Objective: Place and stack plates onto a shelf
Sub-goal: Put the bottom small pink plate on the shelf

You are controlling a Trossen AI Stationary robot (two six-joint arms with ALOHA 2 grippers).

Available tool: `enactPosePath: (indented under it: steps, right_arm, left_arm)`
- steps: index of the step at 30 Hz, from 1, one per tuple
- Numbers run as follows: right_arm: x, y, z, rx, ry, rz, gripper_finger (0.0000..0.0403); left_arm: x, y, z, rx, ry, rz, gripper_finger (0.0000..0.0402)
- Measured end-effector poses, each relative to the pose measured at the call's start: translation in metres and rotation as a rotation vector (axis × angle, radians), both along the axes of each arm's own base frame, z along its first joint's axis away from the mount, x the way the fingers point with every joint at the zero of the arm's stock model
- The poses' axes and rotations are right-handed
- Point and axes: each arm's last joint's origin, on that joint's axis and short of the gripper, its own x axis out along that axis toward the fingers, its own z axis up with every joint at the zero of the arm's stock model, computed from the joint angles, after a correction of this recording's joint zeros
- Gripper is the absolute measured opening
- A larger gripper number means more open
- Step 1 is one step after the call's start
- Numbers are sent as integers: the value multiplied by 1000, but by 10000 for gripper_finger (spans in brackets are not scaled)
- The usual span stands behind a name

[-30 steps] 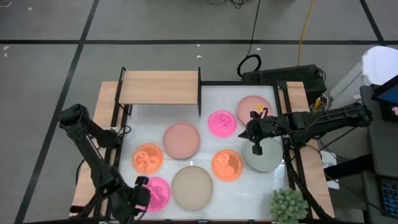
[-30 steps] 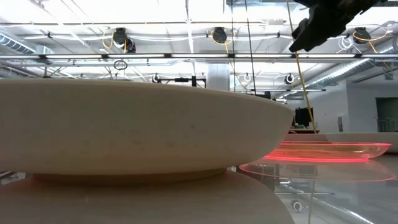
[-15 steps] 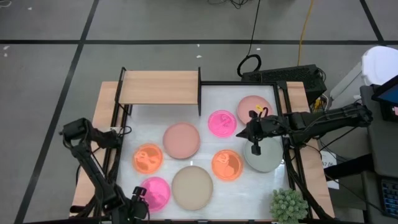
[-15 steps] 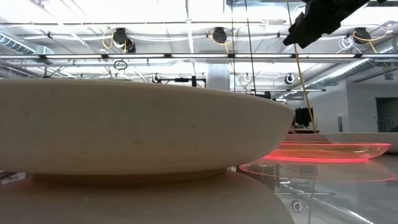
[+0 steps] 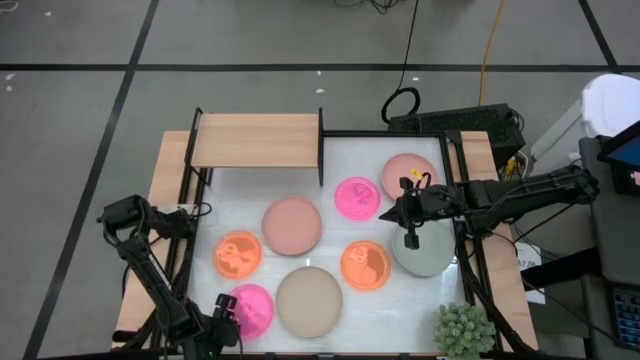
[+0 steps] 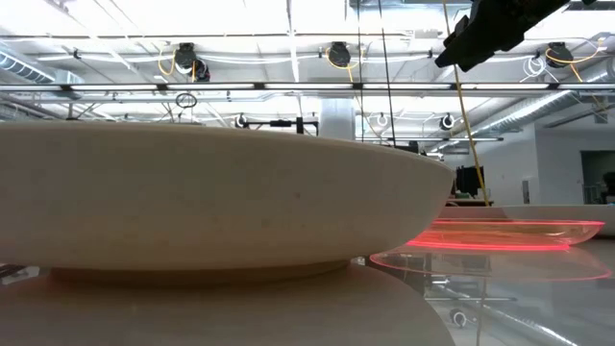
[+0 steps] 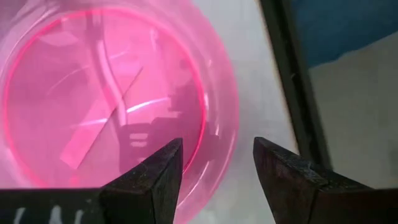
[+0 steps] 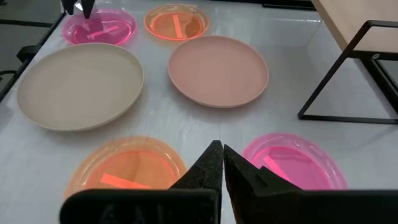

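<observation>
Eight plates lie flat on the white table (image 5: 330, 150). The large matte ones are dusty-pink (image 5: 292, 225), beige (image 5: 309, 300), grey (image 5: 428, 255) and pink (image 5: 405, 175). The small translucent ones are neon pink (image 5: 357, 198) (image 5: 252, 308) and orange (image 5: 238, 255) (image 5: 365, 265). The light-wood shelf (image 5: 255, 140) stands bare at the far left. My left gripper (image 5: 224, 312) (image 7: 217, 155) is open at the near pink plate (image 7: 106, 99), one finger over its inside and one outside its rim (image 7: 231, 118). My right gripper (image 5: 410, 236) (image 8: 219, 155) is shut and hovers high between the grey, orange and far neon pink plates.
A spiky green plant (image 5: 463, 330) sits at the table's near right corner. The shelf's black frame (image 8: 348, 93) stands on the table beside the far neon pink plate (image 8: 292, 162). In the low view the beige plate (image 6: 221, 202) fills the foreground and hides most of the table.
My left arm has folded lower, and its gripper has drawn a little toward the table's near edge beside the near neon pink plate. My right gripper has risen slightly. No plate has moved.
</observation>
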Motion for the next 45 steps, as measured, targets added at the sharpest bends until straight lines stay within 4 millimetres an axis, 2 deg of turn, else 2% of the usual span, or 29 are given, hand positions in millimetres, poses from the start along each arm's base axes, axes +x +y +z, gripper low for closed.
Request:
enactPosePath:
  steps: [5, 16, 25, 33, 45]
  right_arm:
    - [0, 0, 0, 2, 0, 0, 0]
    - [0, 0, 0, 3, 1, 1, 0]
    - [0, 0, 0, 3, 1, 1, 0]
    - [0, 0, 0, 3, 2, 1, 0]
    - [0, 0, 0, 3, 2, 1, 0]
  left_arm:
    - [-3, 0, -1, 11, 15, -11, 190]
    - [-20, -6, -1, 13, 30, 0, 106]
    - [-21, -4, -2, 70, -16, -29, 101]
    - [-19, -9, -18, 114, -21, -67, 101]
    - [-16, -10, -18, 129, -107, -44, 101]
